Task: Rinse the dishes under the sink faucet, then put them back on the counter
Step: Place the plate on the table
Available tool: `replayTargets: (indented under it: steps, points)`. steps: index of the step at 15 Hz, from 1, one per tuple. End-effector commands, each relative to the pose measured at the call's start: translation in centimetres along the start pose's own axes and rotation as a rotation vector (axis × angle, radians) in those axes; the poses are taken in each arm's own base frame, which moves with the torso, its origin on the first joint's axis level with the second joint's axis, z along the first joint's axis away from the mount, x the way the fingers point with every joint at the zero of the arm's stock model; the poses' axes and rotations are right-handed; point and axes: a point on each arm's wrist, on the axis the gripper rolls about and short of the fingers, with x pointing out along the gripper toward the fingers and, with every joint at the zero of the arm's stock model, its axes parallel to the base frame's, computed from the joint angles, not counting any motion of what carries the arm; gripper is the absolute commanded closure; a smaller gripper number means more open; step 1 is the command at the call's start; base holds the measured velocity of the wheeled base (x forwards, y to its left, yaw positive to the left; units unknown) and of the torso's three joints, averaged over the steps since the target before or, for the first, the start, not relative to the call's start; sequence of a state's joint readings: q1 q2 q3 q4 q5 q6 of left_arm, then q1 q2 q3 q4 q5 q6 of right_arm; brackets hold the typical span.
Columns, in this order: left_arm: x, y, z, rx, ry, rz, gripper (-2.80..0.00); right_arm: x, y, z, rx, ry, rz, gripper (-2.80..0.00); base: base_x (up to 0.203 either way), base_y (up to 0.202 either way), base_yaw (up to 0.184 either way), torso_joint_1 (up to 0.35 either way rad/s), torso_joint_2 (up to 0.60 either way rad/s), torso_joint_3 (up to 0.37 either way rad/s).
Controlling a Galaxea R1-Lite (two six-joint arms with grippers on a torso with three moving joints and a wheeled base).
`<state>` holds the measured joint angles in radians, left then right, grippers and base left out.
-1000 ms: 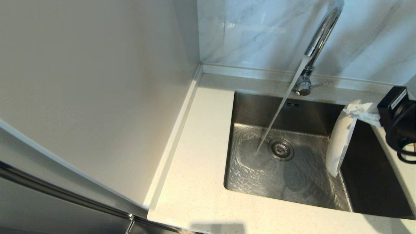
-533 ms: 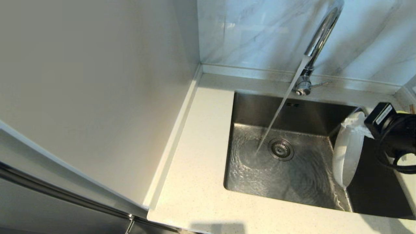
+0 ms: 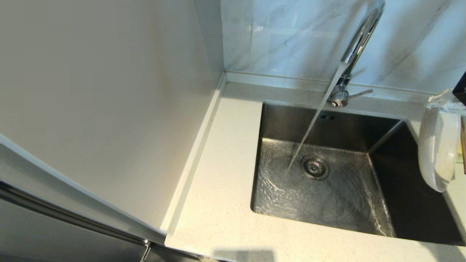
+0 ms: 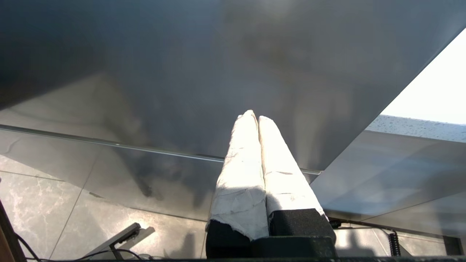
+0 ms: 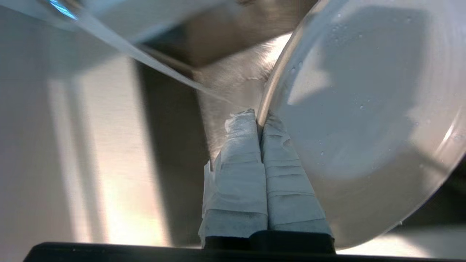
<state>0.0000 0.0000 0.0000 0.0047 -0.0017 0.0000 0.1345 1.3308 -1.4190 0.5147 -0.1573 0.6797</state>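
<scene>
The white plate [image 3: 437, 149] hangs on edge above the sink's right rim, wet with drops. My right gripper [image 3: 441, 102] is shut on its upper rim; in the right wrist view the taped fingers [image 5: 240, 145] pinch the plate [image 5: 364, 109] edge. The chrome faucet [image 3: 358, 40] runs a steady stream into the steel sink [image 3: 276, 120], landing just left of the drain strainer [image 3: 315, 167]. A brown sliver of the chopsticks [image 3: 463, 145] shows at the right edge. The bowl is mostly hidden behind the plate. My left gripper [image 4: 255, 118] is parked low beside the cabinet, shut and empty.
The speckled counter [image 3: 225, 182] runs left of and in front of the sink. A tall pale panel [image 3: 109, 91] walls off the left side. The faucet lever [image 3: 360, 94] points right. Marble tiles [image 3: 284, 36] stand behind.
My right gripper has carried the plate rightward out of the sink, from near the basin's right wall to above its right rim. The water keeps running.
</scene>
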Motion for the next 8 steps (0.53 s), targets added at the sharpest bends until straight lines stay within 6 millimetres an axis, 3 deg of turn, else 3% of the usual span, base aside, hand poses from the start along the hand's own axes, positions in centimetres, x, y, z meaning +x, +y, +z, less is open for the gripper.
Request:
replayTargets:
  steps: [1, 3, 5, 8]
  points:
    - [0.0, 0.0, 0.0, 0.000, 0.000, 0.000, 0.00, -0.6, -0.5, -0.4, -0.071, 0.008, -0.063, 0.00, 0.000, 0.000, 0.000, 0.000, 0.00, 0.000]
    - [0.0, 0.0, 0.0, 0.000, 0.000, 0.000, 0.00, -0.2, -3.4, -3.8, -0.251, 0.113, -0.225, 0.00, 0.000, 0.000, 0.000, 0.000, 0.00, 0.000]
    - [0.0, 0.0, 0.0, 0.000, 0.000, 0.000, 0.00, -1.0, -6.7, -7.4, -0.431, 0.213, -0.362, 0.00, 0.000, 0.000, 0.000, 0.000, 0.00, 0.000]
    - [0.0, 0.0, 0.0, 0.000, 0.000, 0.000, 0.00, -2.3, -9.6, -10.4, -0.565, 0.273, -0.455, 0.00, 0.000, 0.000, 0.000, 0.000, 0.00, 0.000]
